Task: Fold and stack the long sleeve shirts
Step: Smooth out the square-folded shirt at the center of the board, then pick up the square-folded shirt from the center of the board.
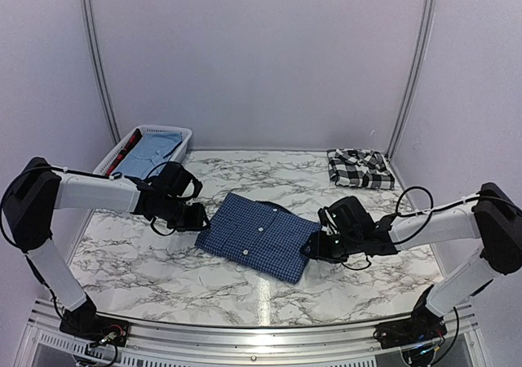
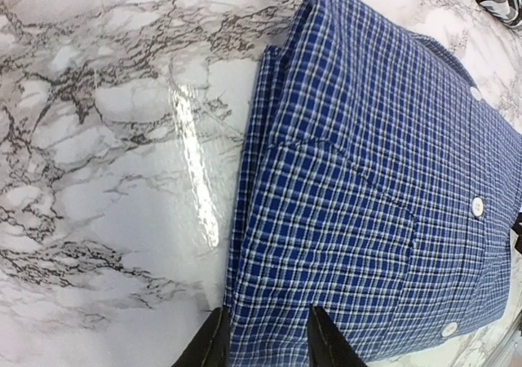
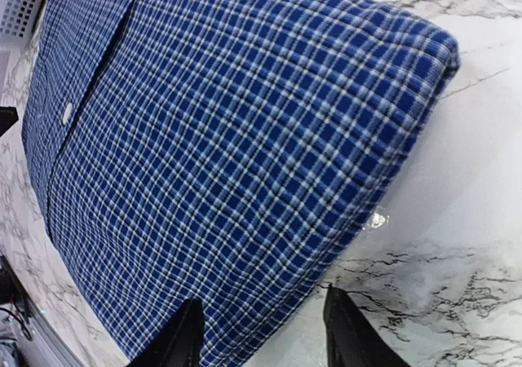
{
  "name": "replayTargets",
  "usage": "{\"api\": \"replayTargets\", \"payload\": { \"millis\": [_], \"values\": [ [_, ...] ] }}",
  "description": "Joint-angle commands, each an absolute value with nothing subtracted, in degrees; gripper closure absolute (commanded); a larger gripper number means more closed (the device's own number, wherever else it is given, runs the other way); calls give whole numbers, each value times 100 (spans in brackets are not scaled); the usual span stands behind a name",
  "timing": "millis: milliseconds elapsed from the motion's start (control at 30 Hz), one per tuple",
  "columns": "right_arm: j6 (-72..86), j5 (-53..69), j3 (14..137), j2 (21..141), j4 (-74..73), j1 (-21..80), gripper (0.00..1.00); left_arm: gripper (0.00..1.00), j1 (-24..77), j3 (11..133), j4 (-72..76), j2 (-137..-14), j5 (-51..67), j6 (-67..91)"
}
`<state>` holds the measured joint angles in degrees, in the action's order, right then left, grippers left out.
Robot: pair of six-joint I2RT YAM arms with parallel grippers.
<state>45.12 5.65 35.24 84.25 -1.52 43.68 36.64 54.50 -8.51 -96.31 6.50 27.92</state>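
Observation:
The dark blue checked shirt (image 1: 259,235) lies folded flat, buttons up, in the middle of the marble table (image 1: 163,261). My left gripper (image 1: 200,218) sits low at its left edge. In the left wrist view its jaws (image 2: 265,338) stand apart over that edge, one finger on bare table, the other over the flat cloth (image 2: 375,179). My right gripper (image 1: 312,249) is at the shirt's right corner. Its jaws (image 3: 261,334) are open astride the folded edge (image 3: 220,139), pinching nothing. The black-and-white plaid shirt (image 1: 360,168) lies folded at the back right.
A white slatted basket (image 1: 175,130) holding light blue cloth (image 1: 151,153) stands at the back left. White booth walls enclose the table on three sides. A metal rail (image 1: 261,334) runs along the near edge between the arm bases.

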Motion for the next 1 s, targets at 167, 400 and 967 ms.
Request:
{"api": "replayTargets", "payload": {
  "millis": [167,400,967],
  "values": [
    [4795,856,3422,8542,388,3948,51,62,3428,6541,-1360,-10422,1064,2221],
    [4649,715,3741,9091,426,3848,68,62,3387,6700,-1452,-10553,994,2282],
    [3167,670,5843,10570,-815,3411,59,45,2962,6437,-1568,-10526,962,2672]
  ]
}}
